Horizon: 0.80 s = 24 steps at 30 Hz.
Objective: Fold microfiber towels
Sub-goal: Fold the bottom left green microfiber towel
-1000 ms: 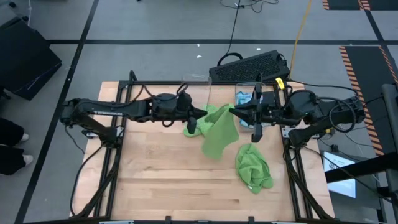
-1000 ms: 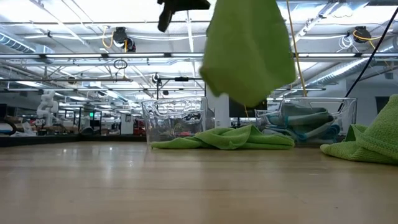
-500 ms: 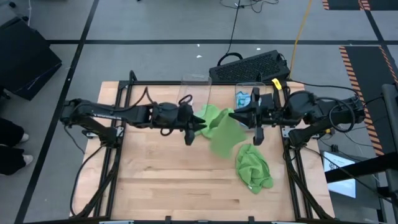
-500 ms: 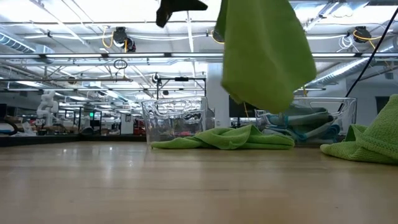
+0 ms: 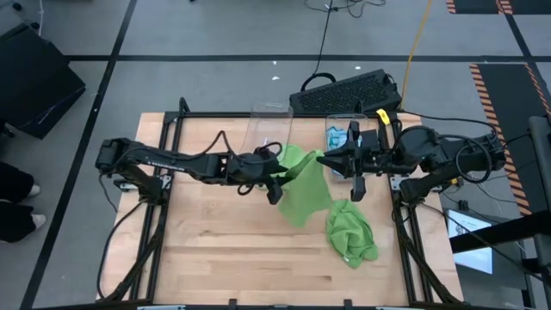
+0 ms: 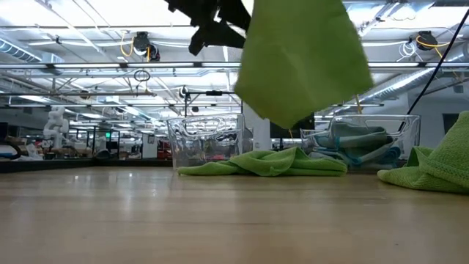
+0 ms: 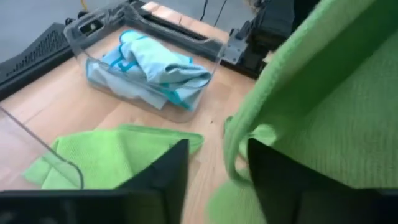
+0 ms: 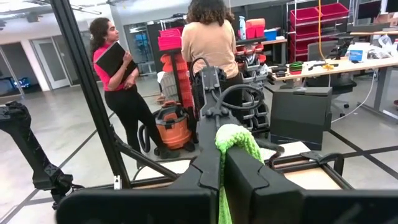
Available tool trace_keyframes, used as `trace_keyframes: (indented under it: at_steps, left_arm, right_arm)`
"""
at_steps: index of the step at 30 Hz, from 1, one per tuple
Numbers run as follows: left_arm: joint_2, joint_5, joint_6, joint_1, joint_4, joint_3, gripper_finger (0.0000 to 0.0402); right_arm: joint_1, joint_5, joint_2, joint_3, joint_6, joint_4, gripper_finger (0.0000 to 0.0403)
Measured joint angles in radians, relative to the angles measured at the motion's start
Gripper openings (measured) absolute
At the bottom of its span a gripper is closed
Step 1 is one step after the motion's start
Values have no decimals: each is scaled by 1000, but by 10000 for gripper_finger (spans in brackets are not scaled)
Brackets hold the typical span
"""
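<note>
A lime green microfiber towel [image 5: 306, 191] hangs in the air over the table's middle, and my right gripper [image 5: 323, 159] is shut on its top. My left gripper [image 5: 275, 188] is open at the towel's left. In its wrist view the towel's hanging edge [image 7: 235, 155] stands between its fingers. A second green towel [image 5: 291, 158] lies flat on the table behind. A third [image 5: 351, 231] lies crumpled at the right. Light blue towels [image 7: 149, 68] fill a clear bin. My right gripper pinches a bunched top corner [image 8: 233, 138] of the green towel between its two fingers, which lie level and point toward the table's left. The towel [image 6: 300, 59] hangs slack below them, clear of the table. My left gripper: whether its fingers touch the towel's edge, I cannot tell.
Two clear bins stand at the far edge, an empty one [image 5: 269, 129] and the one with blue towels [image 5: 343, 133]. A large black mesh-faced object lies behind them. Bare wood lies in the near half of the table [image 5: 241, 258]. Two people stand in the room beyond [image 8: 205, 43].
My left gripper has moved down and toward the table's right and near edge, up to the hanging towel, and has opened. The towel has swung below my still right gripper, first rightward, then back.
</note>
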Motion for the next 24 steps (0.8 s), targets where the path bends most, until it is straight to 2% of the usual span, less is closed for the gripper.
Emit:
trace_keyframes:
  at_steps: [6,18,24]
  left_arm:
    - [0,13,10,11,21,0,17]
    - [-26,6,-50,2,-13,1,2]
    - [-118,-64,-42,-22,-197,0,1]
  right_arm:
    - [0,0,0,0,0,-5,4]
    - [0,0,0,-1,0,-40,4]
    - [0,0,0,-1,0,-60,4]
